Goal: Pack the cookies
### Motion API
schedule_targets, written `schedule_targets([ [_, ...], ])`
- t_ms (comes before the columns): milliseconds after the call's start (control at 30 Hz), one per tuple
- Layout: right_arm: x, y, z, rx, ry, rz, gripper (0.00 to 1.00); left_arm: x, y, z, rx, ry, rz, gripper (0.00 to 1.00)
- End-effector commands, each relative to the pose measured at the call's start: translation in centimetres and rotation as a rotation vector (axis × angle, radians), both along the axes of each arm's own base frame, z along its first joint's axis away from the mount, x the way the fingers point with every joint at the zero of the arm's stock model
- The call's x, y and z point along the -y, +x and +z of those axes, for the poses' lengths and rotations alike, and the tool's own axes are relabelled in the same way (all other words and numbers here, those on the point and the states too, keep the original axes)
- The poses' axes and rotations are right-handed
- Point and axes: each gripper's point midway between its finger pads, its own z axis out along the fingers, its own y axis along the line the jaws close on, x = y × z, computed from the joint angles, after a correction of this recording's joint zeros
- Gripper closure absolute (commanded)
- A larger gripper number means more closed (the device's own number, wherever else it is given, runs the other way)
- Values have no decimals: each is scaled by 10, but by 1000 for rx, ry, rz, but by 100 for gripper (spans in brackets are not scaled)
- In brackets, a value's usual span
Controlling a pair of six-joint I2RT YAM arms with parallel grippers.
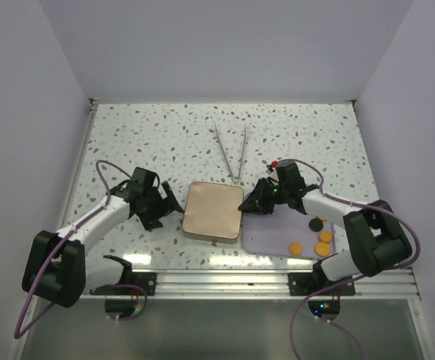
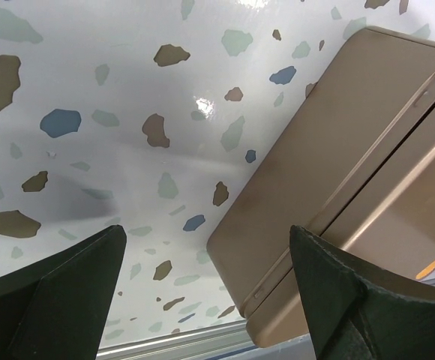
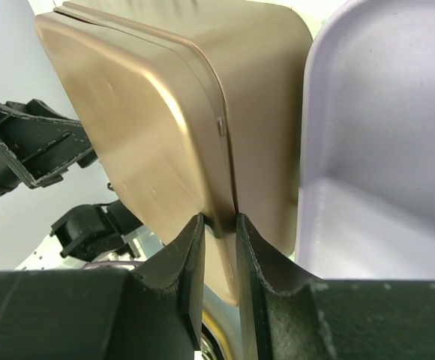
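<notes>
**Top external view**
- Table [image 1: 165,142]: speckled terrazzo surface.
- Tin [image 1: 214,211]: square, gold-brown, at centre, lid on.
- Tray [image 1: 274,234]: lavender, touching the tin's right side.
- Cookies [image 1: 323,248]: three orange discs and one black disc, grouped at the tray's near right end, well apart from the tin.
- Tongs [image 1: 230,154]: metal, lying beyond the tin.
- Left tool [image 1: 169,208]: just left of the tin, spread.
- Right tool [image 1: 249,204]: at the tin's right edge, over the tray.

**Left wrist view**
- Left tool [image 2: 206,300]: fingers [image 2: 52,300] wide apart, holding nothing, above the table [image 2: 127,112].
- Tin [image 2: 352,150]: corner and lid seam showing, to the right.

**Right wrist view**
- Right tool [image 3: 219,229]: fingers [image 3: 180,262] nearly together, pinching the rim of the tin [image 3: 150,112] at its seam.
- Tray [image 3: 382,112]: bare wall and floor beside the tin; no cookies show here.
</notes>
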Motion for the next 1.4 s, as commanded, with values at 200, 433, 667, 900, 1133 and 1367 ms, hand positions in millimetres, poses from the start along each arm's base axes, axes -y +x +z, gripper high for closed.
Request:
schedule_targets([
  [200,2,9,-9,-18,-51,-4,79,3,-4,-2,8,-19,-33,4],
  [433,-2,16,-7,-22,-47,-8,68,3,1,3,25,-12,-34,4],
  [667,-5,23,-1,-17,-42,-6,65,-12,17,19,38,101,-29,4],
  [900,-5,22,-2,-23,-40,-1,65,-37,43,58,127,260,17,4],
  [1133,-6,22,-5,-33,-39,-2,65,-1,66,85,300,81,-87,48],
  [1367,-10,30,-1,-28,-33,-2,66,44,82,97,359,-44,-229,76],
])
